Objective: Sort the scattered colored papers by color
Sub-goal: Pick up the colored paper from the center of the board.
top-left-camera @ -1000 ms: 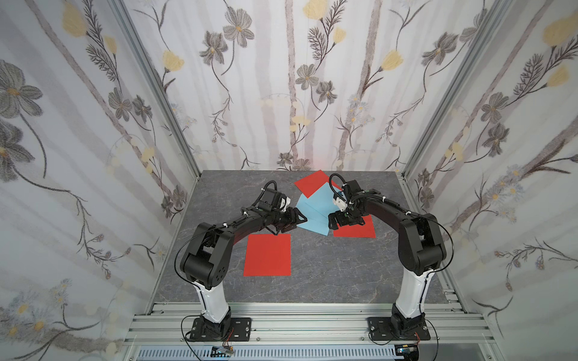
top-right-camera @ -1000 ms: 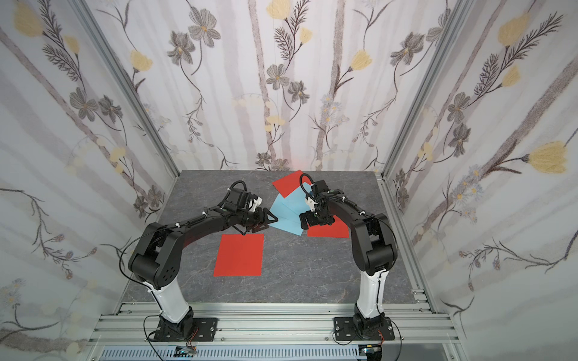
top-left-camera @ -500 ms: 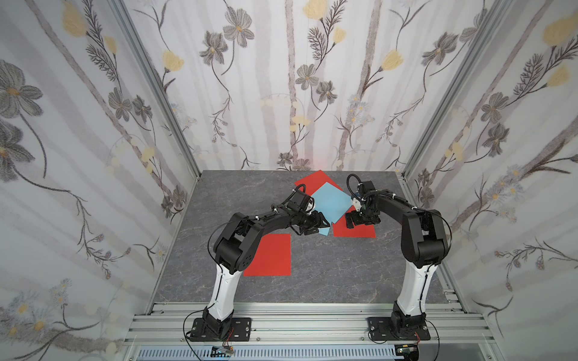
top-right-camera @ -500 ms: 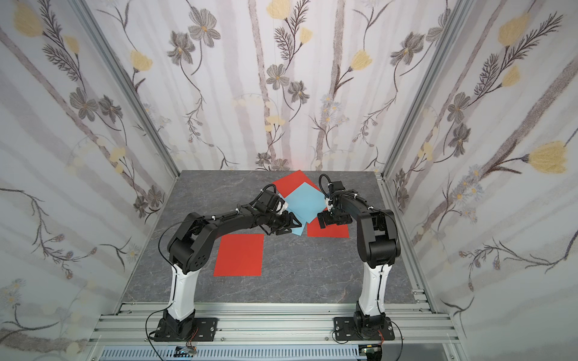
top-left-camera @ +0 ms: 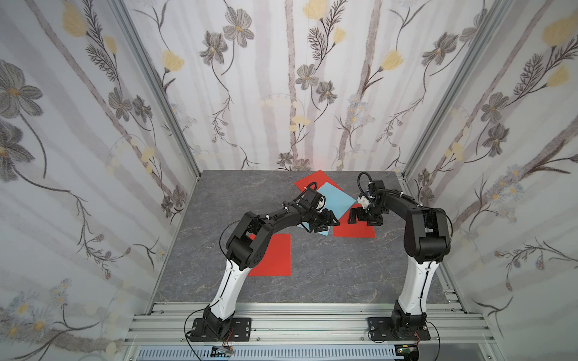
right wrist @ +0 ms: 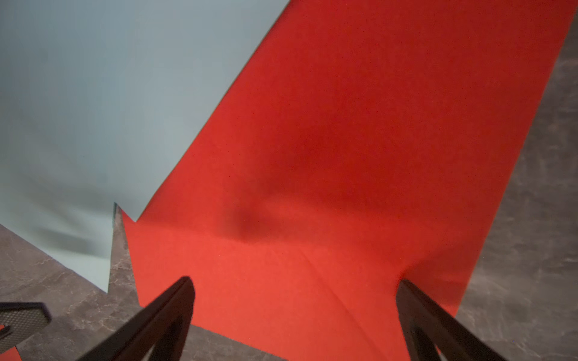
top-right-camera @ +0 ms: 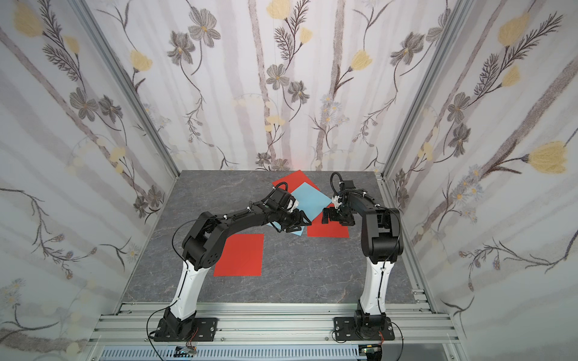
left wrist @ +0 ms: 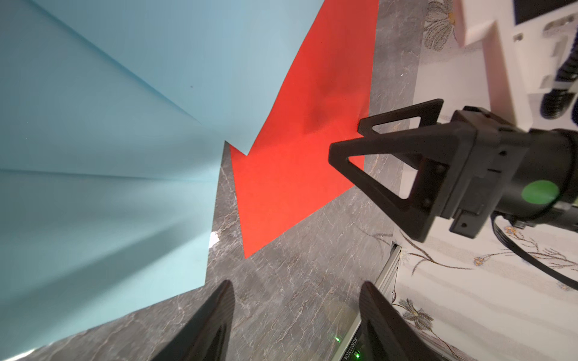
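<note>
Blue sheets (top-left-camera: pixel 332 200) sit stacked askew just right of centre in both top views. They overlap the back red sheet (top-left-camera: pixel 312 178) above and the red sheet (top-left-camera: pixel 355 232) at lower right. One lone red sheet (top-left-camera: pixel 275 256) lies apart at lower left, partly hidden by my left arm (top-left-camera: pixel 266 225).

Step, I'd say: splitting blue off red.

- My left gripper (left wrist: pixel 294 284) is spread and empty, over bare table (left wrist: pixel 312 265) just beside the lowest blue corner.
- My right gripper (right wrist: pixel 295 281) is spread wide over the red sheet with nothing pinched; contact unclear.

Next: get hold of the lower-right red sheet without dragging blue along.

Versus a second ago:
- Left gripper has swung from the stack's left side to its lower-right corner.
- Right gripper has backed off rightward.
- Top blue covers about as much of the back red sheet as before.
</note>
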### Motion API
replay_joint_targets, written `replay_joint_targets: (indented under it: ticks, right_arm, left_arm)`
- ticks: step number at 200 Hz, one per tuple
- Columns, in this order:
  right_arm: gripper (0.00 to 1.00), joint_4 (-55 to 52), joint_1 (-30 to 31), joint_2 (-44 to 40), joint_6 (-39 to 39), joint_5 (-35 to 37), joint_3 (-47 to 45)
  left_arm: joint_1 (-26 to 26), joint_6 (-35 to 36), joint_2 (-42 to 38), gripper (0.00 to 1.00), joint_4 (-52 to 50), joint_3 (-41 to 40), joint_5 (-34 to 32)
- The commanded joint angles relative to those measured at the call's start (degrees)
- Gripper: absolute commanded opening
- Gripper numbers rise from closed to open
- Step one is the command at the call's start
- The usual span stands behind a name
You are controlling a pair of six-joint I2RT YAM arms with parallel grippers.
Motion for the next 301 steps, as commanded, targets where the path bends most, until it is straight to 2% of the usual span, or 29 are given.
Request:
replay_joint_targets:
  ticks: [1, 41, 82, 150, 163, 205, 222, 258, 274, 301]
  right_arm:
    - [1.0, 0.2, -0.2, 1.8, 0.8, -2.8, -1.1]
    - [1.0, 0.2, -0.2, 2.0, 1.1, -3.7, -1.6]
    - [1.0, 0.3, -0.4, 1.5, 1.3, -4.2, -1.5]
    - [1.0, 0.4, -0.4, 0.8, 1.1, -3.8, -2.2]
    - [1.0, 0.5, -0.4, 1.0, 1.4, -3.9, -2.3]
    - [1.0, 0.6, -0.3, 1.2, 1.7, -4.2, -2.7]
    - [1.0, 0.6, -0.3, 1.1, 1.5, -4.1, -2.9]
    - [1.0, 0.5, -0.3, 0.6, 1.0, -3.1, -3.9]
    - [1.0, 0.6, -0.3, 0.8, 1.0, -3.2, -3.8]
    - [1.0, 0.6, -0.2, 1.1, 1.2, -3.7, -3.9]
  left_arm:
    - [-0.7, -0.7, 1.7, 0.65, -0.7, 1.3, -0.5]
    - [-1.8, -0.3, 4.7, 0.64, -2.1, 3.8, -3.1]
    - [-3.1, 0.0, 6.6, 0.64, -8.7, 6.8, -9.9]
    - [-5.5, -9.2, 8.8, 0.65, 0.9, 5.4, -11.7]
    - [-5.9, -11.6, 8.8, 0.65, 6.2, 3.6, -11.7]
    - [-5.7, -27.5, 7.4, 0.65, 39.1, -10.8, -12.5]
    - [-5.7, -31.0, 5.8, 0.65, 49.1, -17.4, -15.0]
    - [-7.0, -37.2, 8.0, 0.62, 66.3, -24.9, -21.0]
    - [-7.5, -36.6, 6.2, 0.63, 67.6, -27.5, -23.5]
    - [-7.5, -34.9, 6.5, 0.62, 67.1, -25.5, -22.9]
